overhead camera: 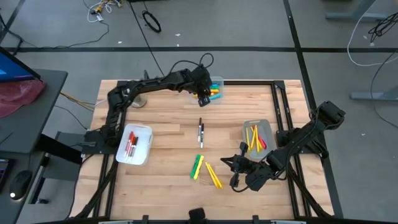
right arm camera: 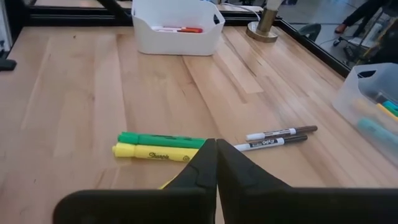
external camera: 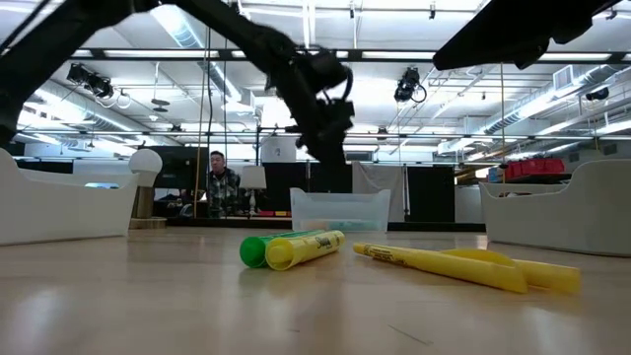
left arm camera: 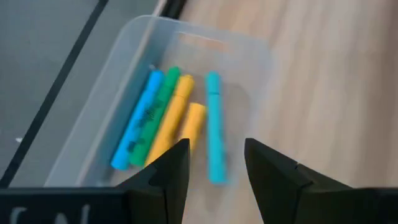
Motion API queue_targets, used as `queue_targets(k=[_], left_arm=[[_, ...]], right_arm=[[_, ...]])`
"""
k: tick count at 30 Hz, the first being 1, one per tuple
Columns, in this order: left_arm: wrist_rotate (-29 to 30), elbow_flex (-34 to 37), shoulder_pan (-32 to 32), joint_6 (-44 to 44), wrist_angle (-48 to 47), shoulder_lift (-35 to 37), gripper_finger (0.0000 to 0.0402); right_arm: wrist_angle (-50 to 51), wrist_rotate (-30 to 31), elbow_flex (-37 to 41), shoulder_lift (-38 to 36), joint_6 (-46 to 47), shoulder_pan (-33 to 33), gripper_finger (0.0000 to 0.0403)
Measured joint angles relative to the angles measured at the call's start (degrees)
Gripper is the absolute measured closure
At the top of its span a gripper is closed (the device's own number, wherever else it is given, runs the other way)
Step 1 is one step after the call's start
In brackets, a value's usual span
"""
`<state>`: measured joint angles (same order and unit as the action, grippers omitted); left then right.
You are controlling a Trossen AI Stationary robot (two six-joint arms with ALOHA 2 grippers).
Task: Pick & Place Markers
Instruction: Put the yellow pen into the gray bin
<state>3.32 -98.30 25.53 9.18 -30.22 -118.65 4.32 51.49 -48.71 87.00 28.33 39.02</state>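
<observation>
A clear bin (left arm camera: 124, 74) stands at the table's far edge and holds several chunky markers: blue, green, orange, yellow, and a teal one (left arm camera: 214, 124) lying apart from the rest. My left gripper (left arm camera: 214, 163) hangs open just above this bin (overhead camera: 217, 83), nothing between its fingers. A green and a yellow marker (right arm camera: 158, 146) lie side by side on the wood, near two thin white markers (right arm camera: 277, 135). Slim yellow markers (overhead camera: 213, 175) lie close by. My right gripper (right arm camera: 216, 163) hovers shut near the table's front right (overhead camera: 236, 173).
A white bin (overhead camera: 134, 144) with red- and black-capped markers stands at the left. A grey tray (overhead camera: 257, 135) with slim yellow and red markers stands at the right. Black frame rails (overhead camera: 283, 112) run along the table's edges. A person (external camera: 221, 185) stands in the room behind.
</observation>
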Motion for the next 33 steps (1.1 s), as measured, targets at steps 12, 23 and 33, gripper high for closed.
queue_targets(k=[12, 23, 33], left_arm=[[12.1, 10.89, -18.86, -4.65, -0.39, 13.61, 0.0292], [21.79, 37.78, -42.86, -24.17, 37.08, 16.89, 0.0305], [28.02, 43.98, -55.78, -32.55, 48.96, 14.86, 0.0305]], right_arm=[[-13.02, -1.14, 7.14, 0.0, 4.84, -0.91, 0.0395], [-25.11, -6.1, 13.57, 0.0, 4.24, -0.57, 0.0399], [-32.6, -10.67, 13.57, 0.0, -4.92, -1.59, 0.0396]])
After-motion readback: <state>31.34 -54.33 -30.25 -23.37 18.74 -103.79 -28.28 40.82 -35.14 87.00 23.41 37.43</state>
